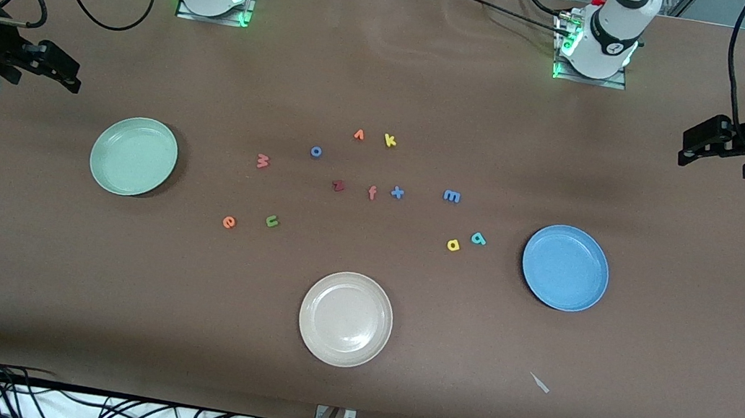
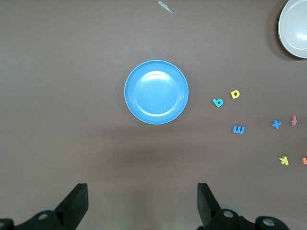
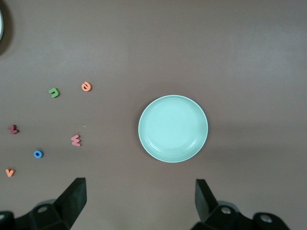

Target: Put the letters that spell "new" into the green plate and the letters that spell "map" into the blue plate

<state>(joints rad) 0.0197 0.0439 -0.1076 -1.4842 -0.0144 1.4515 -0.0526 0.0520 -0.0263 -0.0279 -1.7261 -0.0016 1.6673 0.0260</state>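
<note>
The empty green plate [image 1: 133, 156] [image 3: 173, 128] lies toward the right arm's end, with the salmon w [image 1: 262, 161] [image 3: 76, 140], orange e [image 1: 228, 221] [image 3: 86, 86] and green n [image 1: 272, 221] [image 3: 54, 92] loose on the table beside it. The empty blue plate [image 1: 565, 267] [image 2: 156, 92] lies toward the left arm's end, near the blue m [image 1: 451, 196] [image 2: 238, 130], yellow p [image 1: 453, 245] [image 2: 235, 94] and teal a [image 1: 478, 238] [image 2: 218, 102]. My right gripper [image 1: 62, 69] [image 3: 140, 199] and left gripper [image 1: 696, 145] [image 2: 143, 201] hang open and empty, high over the table's two ends.
A beige plate [image 1: 345, 318] sits nearest the front camera. Mid-table lie a blue o [image 1: 316, 151], orange v [image 1: 359, 135], yellow k [image 1: 390, 141], dark red z [image 1: 338, 186], salmon f [image 1: 372, 193] and blue x [image 1: 397, 192]. A paper scrap [image 1: 540, 383] lies near the blue plate.
</note>
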